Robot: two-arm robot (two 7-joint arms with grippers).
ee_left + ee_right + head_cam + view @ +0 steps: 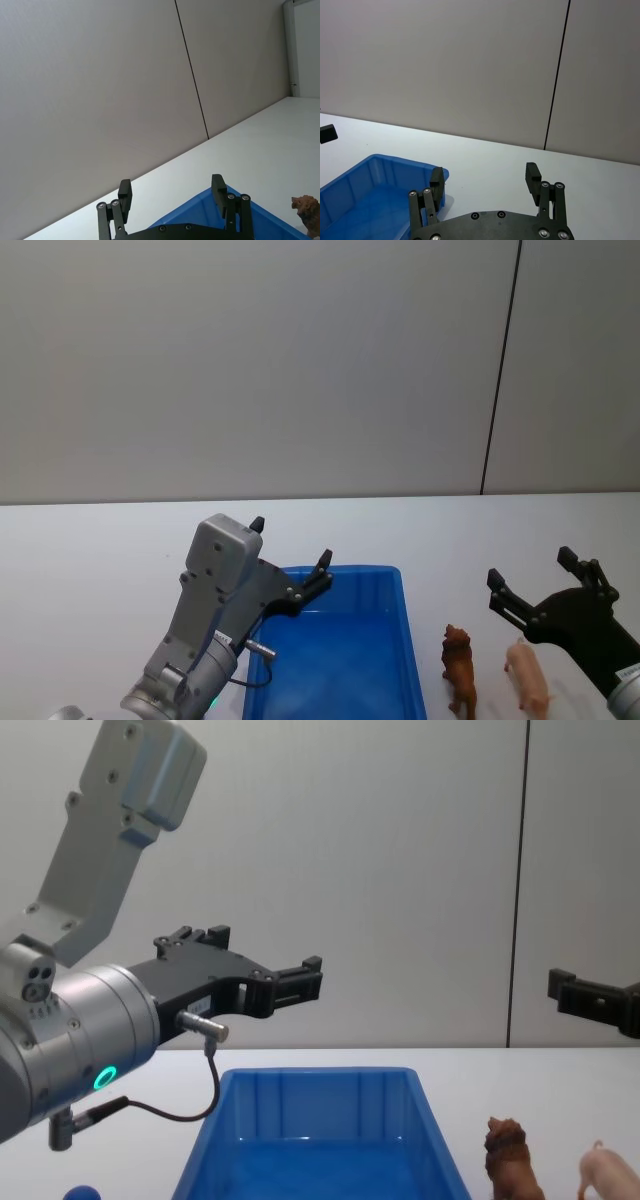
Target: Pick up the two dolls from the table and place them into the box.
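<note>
Left pincer [291, 542] hangs wide open and empty over the far left corner of the blue box [362, 571]. Right pincer [531, 567], equally wide and empty, hovers near the pink pig [528, 676]. On the white bench [90, 550], the brown lion [459, 668] stands between box and pig. Behind is a grey panelled wall [300, 360].

Bright, even, diffuse light, no hard glare. Soft sheen on the box [398, 640] floor just below the left gripper [291, 542]. Faint, short shadows on the table [100, 560] under the lion [459, 665] and pig [527, 675], close beside the right gripper [531, 568].
</note>
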